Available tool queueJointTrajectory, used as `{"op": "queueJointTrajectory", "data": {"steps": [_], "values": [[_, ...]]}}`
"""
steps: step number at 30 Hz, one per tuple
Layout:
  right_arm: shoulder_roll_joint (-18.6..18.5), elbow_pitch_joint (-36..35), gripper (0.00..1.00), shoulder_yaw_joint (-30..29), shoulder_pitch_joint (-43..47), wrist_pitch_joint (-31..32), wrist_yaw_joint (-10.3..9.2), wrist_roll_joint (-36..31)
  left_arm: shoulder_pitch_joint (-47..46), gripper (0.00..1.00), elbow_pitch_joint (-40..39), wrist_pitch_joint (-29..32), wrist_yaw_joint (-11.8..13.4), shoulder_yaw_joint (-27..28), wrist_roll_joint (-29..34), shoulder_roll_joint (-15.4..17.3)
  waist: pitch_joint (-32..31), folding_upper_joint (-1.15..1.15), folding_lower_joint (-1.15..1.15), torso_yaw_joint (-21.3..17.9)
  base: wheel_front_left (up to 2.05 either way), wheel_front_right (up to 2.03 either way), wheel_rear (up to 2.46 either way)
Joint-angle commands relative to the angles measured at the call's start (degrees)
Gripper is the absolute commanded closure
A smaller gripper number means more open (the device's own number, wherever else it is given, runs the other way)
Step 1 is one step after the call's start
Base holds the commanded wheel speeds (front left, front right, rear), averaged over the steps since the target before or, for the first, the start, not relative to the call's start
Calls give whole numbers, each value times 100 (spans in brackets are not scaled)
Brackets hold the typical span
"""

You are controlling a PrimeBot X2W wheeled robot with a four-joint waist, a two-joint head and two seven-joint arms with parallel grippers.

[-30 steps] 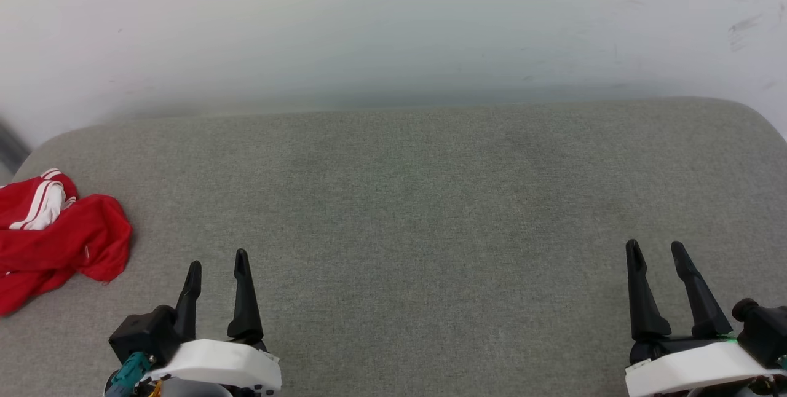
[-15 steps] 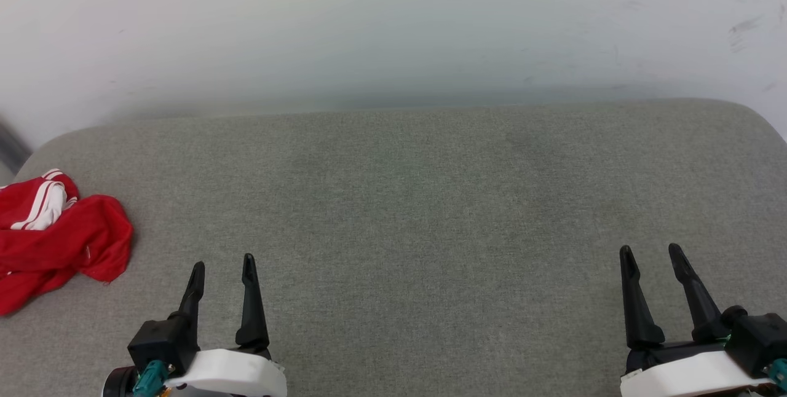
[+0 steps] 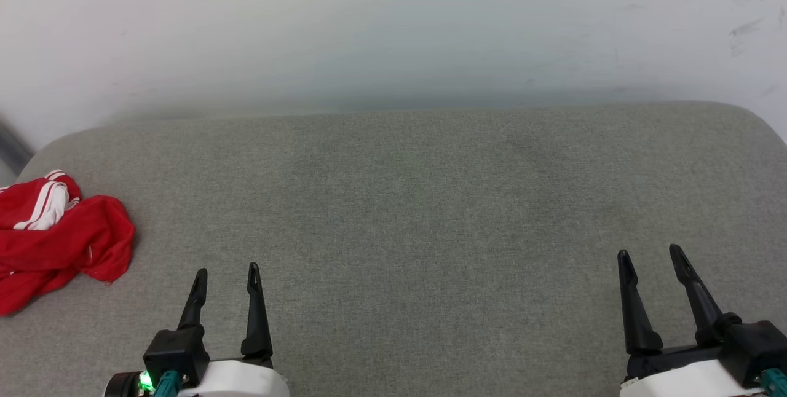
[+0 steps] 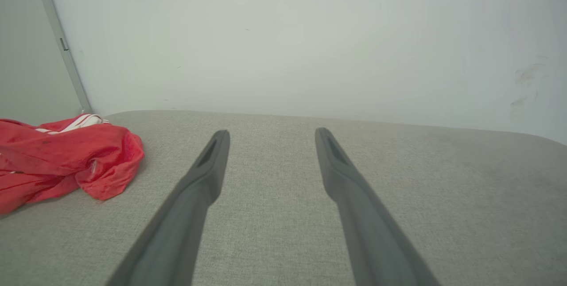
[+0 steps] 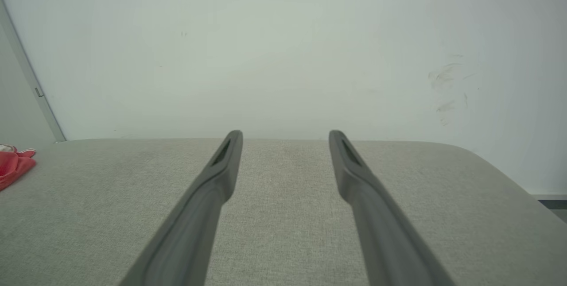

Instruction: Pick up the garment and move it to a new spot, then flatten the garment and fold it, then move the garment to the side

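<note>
Shirt (image 3: 61,240) and claws sat well apart: the red heap, a white striped sleeve showing on top, lay crumpled at the far left edge of the grey padded surface (image 3: 418,200), off to the left of the left claw (image 3: 227,269). Both claws hung low at the near edge, fingers pointing toward the wall (image 3: 393,28). The left claw was spread wide with nothing between its fingers. The right claw (image 3: 650,251), near the surface's right end, was likewise wide and empty.

The step in hand looked like the first pick-up, not yet begun. To do it well, the left claw (the nearer one by far) would probably need to swing left and come down over a raised fold, pinching enough cloth that the shirt lifts as one piece rather than sliding out. It should not bite into the padding beneath.

Much was hard to read. The shirt's left part ran off the edge of the head view and of the left wrist view, so its full extent was unknown, and I could not tell whether any of it hung over the surface's edge. Any lettering was lost in the folds, and which way up the shirt lay could not be made out.
</note>
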Motion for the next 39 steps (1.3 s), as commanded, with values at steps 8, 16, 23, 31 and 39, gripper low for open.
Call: {"op": "queueJointTrajectory", "data": {"steps": [8,16,23,31,39], "values": [[-2,-135,0,42,117,-129,-1,-341,77,0,-21,-134,44,-40,260,10,-12,0,0,12,0,0,0],[-2,-180,0,48,174,-160,-1,-275,127,0,22,-177,45,1,212,10,-8,0,0,9,0,0,0],[-2,-128,0,29,197,-159,-1,-99,137,0,62,-171,-1,61,153,9,-2,0,0,14,0,0,0],[-2,-48,0,21,205,-158,-1,21,147,0,103,-171,-44,87,102,9,10,0,0,4,0,0,0],[-2,-82,0,-20,170,-158,-1,-13,71,0,101,-171,-19,108,91,9,26,0,0,96,0,0,0]]}}
